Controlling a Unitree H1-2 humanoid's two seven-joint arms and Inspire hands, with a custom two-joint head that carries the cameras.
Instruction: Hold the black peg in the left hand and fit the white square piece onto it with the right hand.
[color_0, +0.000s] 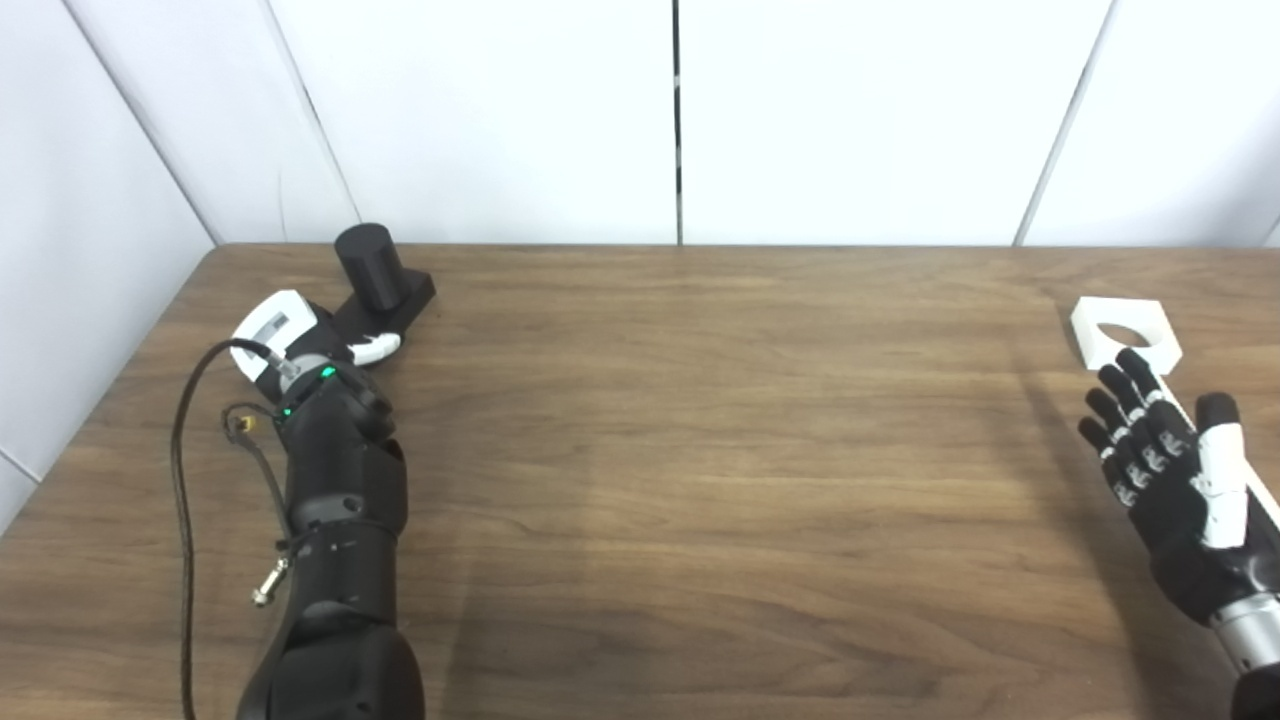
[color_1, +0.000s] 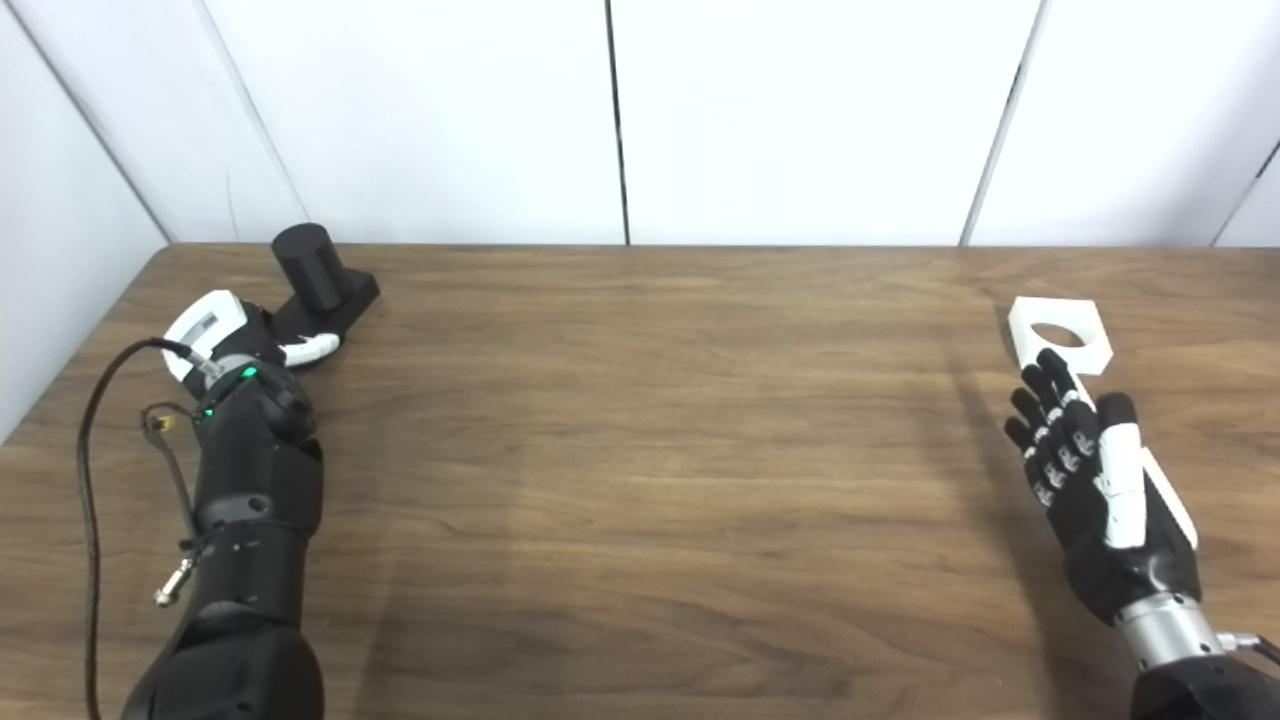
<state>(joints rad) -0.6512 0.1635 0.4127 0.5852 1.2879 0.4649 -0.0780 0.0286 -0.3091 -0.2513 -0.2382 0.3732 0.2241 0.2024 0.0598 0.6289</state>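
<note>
The black peg is an upright cylinder on a flat black base at the table's far left. My left hand lies at the near end of that base. Its white thumb stretches along the base's front edge, and its fingers are hidden behind the hand. At the far right lies the white square piece, which has a round hole. My right hand hovers over the table in front of that piece, open with its fingers spread, and their tips almost reach the square part.
A black cable loops out from my left forearm over the table's left side. The wooden table is bordered by white wall panels at the back and left. The white piece lies close to the right edge.
</note>
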